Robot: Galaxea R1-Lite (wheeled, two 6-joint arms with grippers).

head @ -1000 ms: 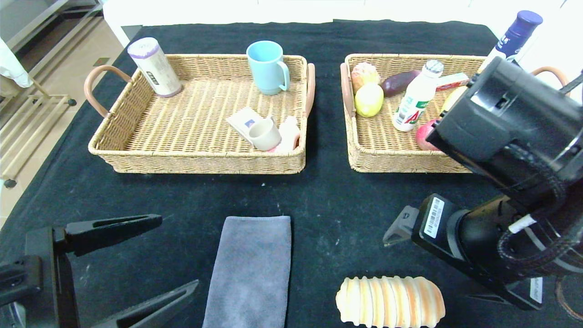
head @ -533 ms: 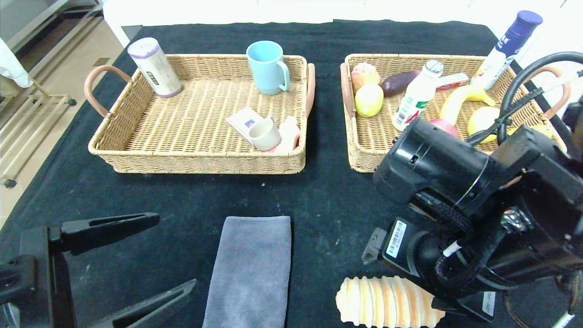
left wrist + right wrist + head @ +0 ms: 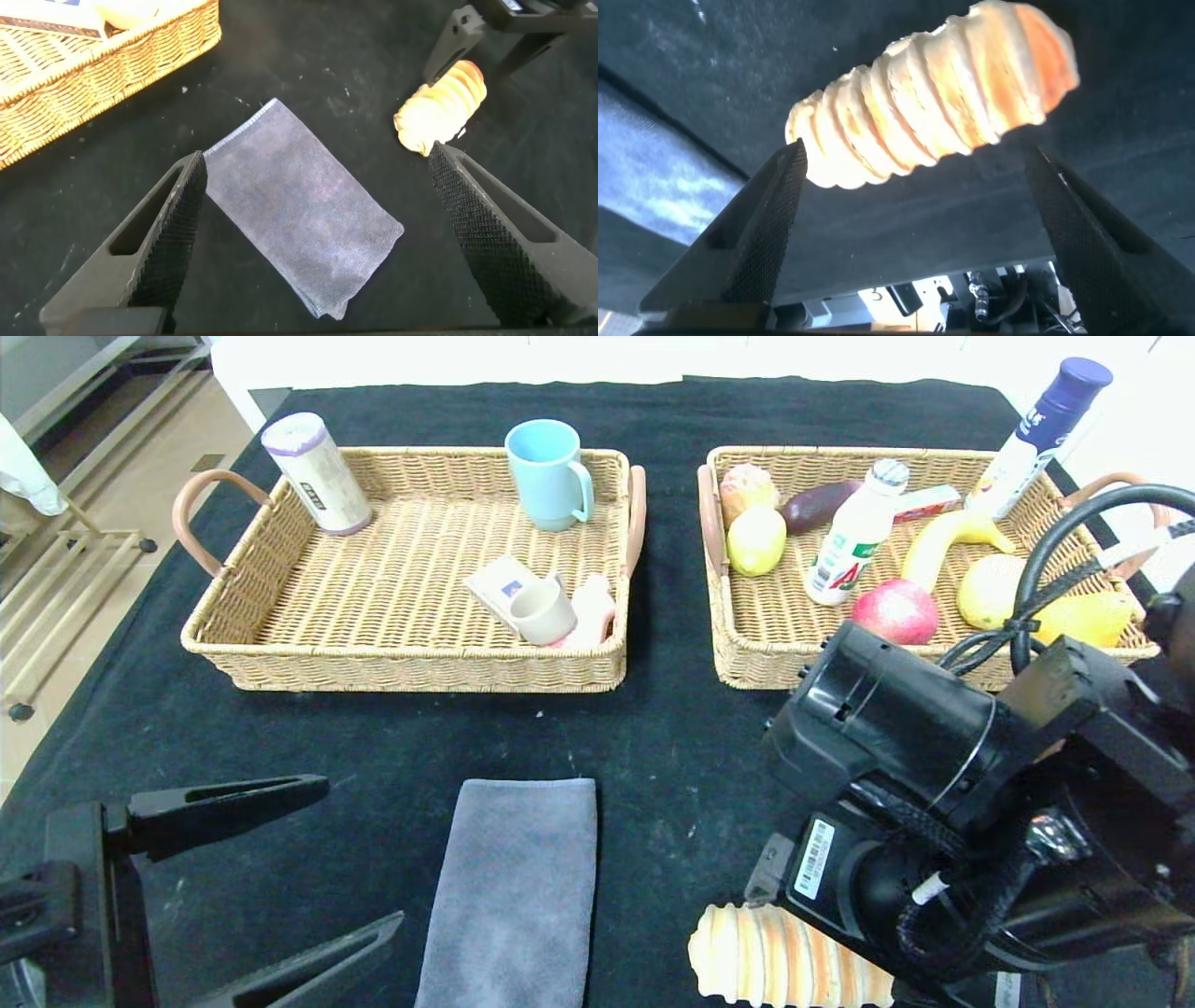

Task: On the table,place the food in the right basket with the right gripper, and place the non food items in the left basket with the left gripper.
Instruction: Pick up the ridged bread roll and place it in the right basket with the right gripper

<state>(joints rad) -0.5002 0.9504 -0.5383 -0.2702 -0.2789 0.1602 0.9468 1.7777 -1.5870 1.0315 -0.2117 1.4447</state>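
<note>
Head view shows the change: right gripper (image 3: 761, 887) moved over the last second, down and across to the bread roll (image 3: 747, 957) at the near edge of the bench (image 3: 653, 756); now lowered over the roll's near end, arm hiding only the loaf's right end; jaws wide apart, nothing clamped. Right wrist view confirms it: roll (image 3: 934, 98) lying between the two open jaws, not yet touched so far as can be told. Means the right side has started on what looks like the last piece of food outside the basket; fruit, bottles and a snack pack already inside. Left gripper (image 3: 271, 859) parked well above the bench at the near left, unmoved, jaws spread and empty; grey cloth (image 3: 513, 896) flat just beside it, seen between the jaws from the left wrist (image 3: 299, 201); likely the last non-food item bound for the left basket (image 3: 401, 667). Next step, by judgement: closing on the roll across its width; soft, so a gentle squeeze.
</note>
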